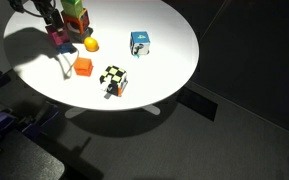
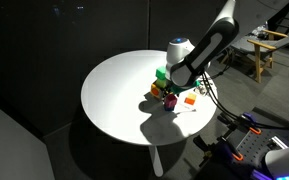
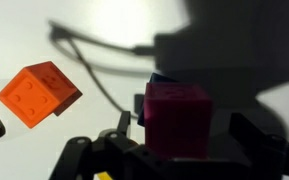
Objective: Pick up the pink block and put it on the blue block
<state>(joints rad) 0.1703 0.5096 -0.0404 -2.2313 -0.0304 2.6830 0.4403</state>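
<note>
Where shadow lies thickest, finds gripper (image 3: 187, 128) parted around pink block (image 3: 174, 110), gap at one side. Shows only an edge of blue block (image 3: 161, 78) just behind. Crowded by orange cube (image 3: 39, 93), yellow ball (image 1: 91, 44), green-red stack (image 1: 76, 14).

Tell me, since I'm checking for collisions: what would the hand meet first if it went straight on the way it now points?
The pink block, directly ahead between the hand's open fingers. It seems to sit on the blue block beyond, though depth is unclear.
</note>
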